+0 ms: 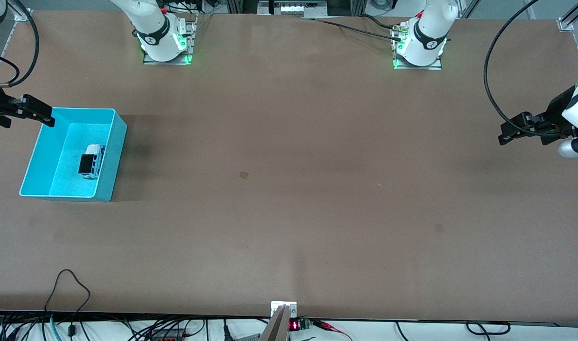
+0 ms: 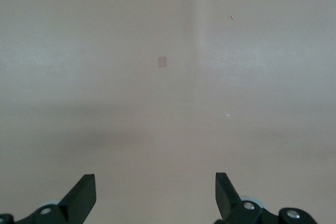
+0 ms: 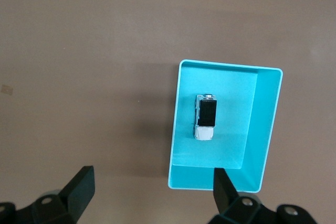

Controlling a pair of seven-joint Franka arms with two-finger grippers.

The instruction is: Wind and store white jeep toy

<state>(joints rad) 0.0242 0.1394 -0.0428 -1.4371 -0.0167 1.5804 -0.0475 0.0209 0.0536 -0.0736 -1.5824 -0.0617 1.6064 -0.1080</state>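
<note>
Toward right arm's end of brown table [image 1: 289, 189], front view: open turquoise plastic bin [image 1: 111, 161] contains small boxy white jeep toy [image 1: 91, 161], upright on bin floor. Right gripper [image 1: 49, 118] over bin's corner; left gripper [image 1: 504, 137] over bare tabletop.
Left wrist view: left gripper [image 2: 156, 195] spread wide, empty.
Right wrist view: right gripper [image 3: 154, 192] spread wide, empty; jeep [image 3: 205, 117] inside bin [image 3: 265, 124].
</note>
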